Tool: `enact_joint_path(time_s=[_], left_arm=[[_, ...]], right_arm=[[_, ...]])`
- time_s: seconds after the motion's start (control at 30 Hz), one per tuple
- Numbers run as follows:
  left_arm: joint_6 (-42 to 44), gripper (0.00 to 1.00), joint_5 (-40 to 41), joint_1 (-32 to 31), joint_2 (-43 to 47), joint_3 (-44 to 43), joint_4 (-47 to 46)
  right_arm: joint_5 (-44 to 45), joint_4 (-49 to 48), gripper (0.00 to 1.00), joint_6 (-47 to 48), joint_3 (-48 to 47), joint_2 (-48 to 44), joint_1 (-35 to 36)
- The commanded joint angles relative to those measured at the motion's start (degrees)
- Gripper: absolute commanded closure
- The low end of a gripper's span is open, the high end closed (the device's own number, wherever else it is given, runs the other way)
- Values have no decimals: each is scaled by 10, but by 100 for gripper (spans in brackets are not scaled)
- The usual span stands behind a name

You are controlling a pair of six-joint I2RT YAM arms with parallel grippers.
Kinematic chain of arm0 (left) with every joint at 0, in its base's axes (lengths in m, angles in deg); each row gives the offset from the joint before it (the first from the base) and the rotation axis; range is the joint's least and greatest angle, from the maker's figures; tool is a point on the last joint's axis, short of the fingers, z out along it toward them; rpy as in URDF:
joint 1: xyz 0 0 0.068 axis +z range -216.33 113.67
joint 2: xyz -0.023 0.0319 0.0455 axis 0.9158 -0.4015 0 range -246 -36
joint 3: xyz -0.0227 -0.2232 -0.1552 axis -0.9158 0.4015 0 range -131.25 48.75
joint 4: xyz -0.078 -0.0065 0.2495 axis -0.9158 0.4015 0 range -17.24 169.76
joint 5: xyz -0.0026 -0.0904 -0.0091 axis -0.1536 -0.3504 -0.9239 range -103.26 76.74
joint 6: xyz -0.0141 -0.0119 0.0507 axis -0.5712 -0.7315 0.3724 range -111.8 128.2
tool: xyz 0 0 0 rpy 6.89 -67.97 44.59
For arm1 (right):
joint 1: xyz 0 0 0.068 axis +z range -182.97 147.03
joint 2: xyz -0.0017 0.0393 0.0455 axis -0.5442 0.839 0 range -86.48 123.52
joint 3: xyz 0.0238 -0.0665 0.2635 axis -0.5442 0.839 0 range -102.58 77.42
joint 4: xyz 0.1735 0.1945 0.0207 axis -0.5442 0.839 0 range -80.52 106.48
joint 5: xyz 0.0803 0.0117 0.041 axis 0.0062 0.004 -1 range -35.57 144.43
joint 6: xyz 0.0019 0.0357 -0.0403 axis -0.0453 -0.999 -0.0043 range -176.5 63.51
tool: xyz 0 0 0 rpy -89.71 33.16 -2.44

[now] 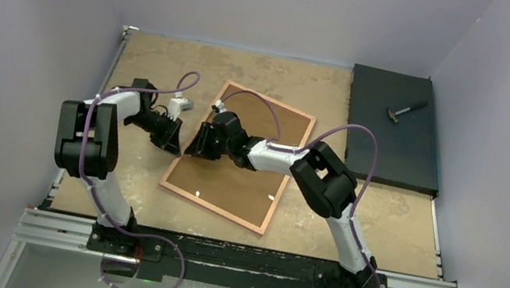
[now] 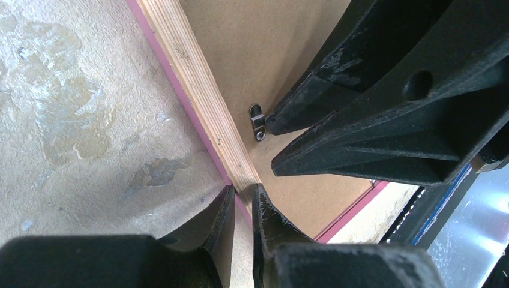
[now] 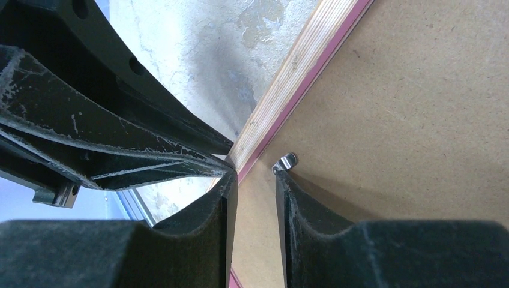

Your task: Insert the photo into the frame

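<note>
**A:** Where is the frame lying?

**B:** The frame is lying face-down in the middle of the worktop, skewed to its edges. Its pale wood back is facing up, and a brown board is sitting inside it.

**A:** Why is the left tool biting the rim?

**B:** The left tool is pinching narrow on the rim nearest the worktop's left edge. I'd say it is pinning the frame so that it isn't sliding while the other arm is working.

**A:** And the right one?

**B:** The right tool is hovering just inside that same rim, its jaws standing a little apart and gripping nothing. One finger is touching the small metal tab that is bearing on the board. It is probably trying to turn that tab.

**A:** And the photo?

**B:** It isn't showing anywhere. I can't tell whether it is lying under the board.
</note>
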State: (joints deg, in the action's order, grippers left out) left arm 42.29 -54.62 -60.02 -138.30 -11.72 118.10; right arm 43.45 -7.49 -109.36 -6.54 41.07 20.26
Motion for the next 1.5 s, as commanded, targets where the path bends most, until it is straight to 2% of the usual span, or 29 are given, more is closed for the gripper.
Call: enact_joint_path(time_s=[0.0,0.3,0.7,1.1,1.17,1.33,1.47], left_arm=[[22,100,12,-7,-6,18,-11],[24,100,13,-7,-5,16,-7],[23,100,12,-6,-4,13,-5],[23,100,11,-7,-1,7,1],[22,100,10,-5,5,0,8],[19,100,-5,10,16,-45,38],[15,93,-1,13,18,-65,38]], right_arm=[[28,6,69,22,-19,14,-2],[23,-8,75,39,-17,23,-6],[-72,-39,77,69,-41,48,-8],[-92,-34,77,79,-44,31,-23],[-88,-33,73,88,-44,8,-38],[-72,-16,51,118,-26,-67,-85],[-45,15,37,129,23,-145,-133]])
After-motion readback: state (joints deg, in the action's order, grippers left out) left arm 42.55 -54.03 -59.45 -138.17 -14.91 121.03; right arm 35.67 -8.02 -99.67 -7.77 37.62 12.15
